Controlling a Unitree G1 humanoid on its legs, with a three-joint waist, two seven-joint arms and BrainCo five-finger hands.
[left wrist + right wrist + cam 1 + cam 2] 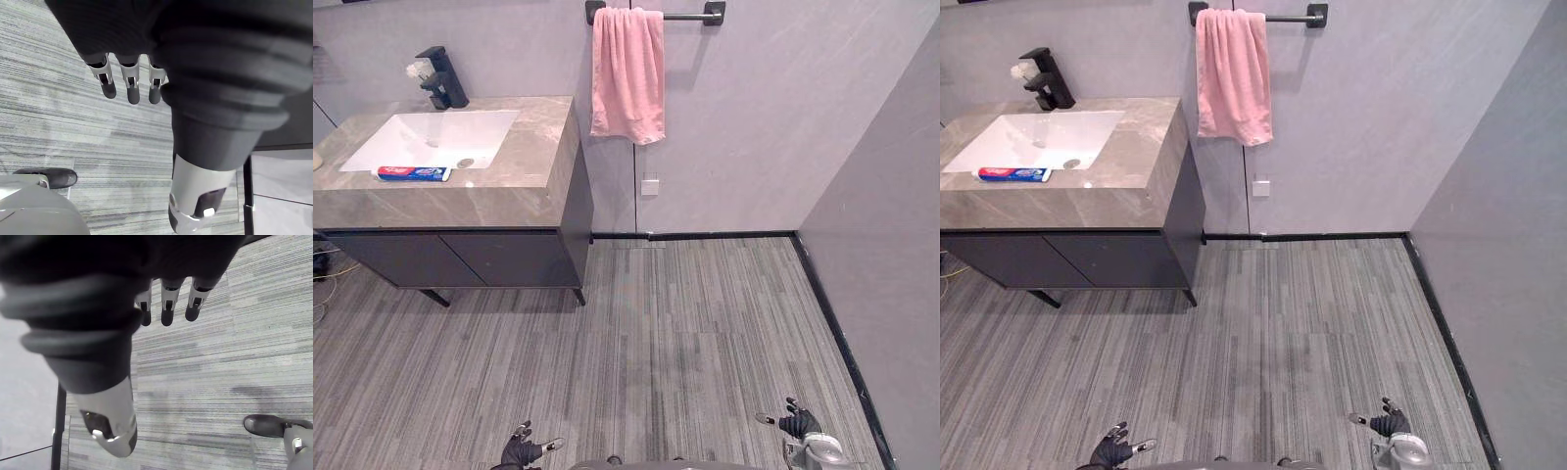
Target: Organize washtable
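Observation:
A grey marble washtable (499, 201) on a dark cabinet stands at the far left, with a white sink (435, 137) set in it. A red, white and blue toothpaste tube (413, 173) lies on the counter at the sink's front edge. A black tap (442, 80) rises behind the sink. My left hand (522, 450) hangs low near the floor at the bottom, fingers relaxed and holding nothing. My right hand (795, 423) hangs at the bottom right, likewise open and empty. Both are far from the washtable.
A pink towel (626, 73) hangs on a black wall rail (690, 15) right of the washtable. A grey wall (891, 255) runs along the right side. Striped grey floor (685, 333) lies between me and the cabinet. A small white object (316, 159) sits at the counter's left edge.

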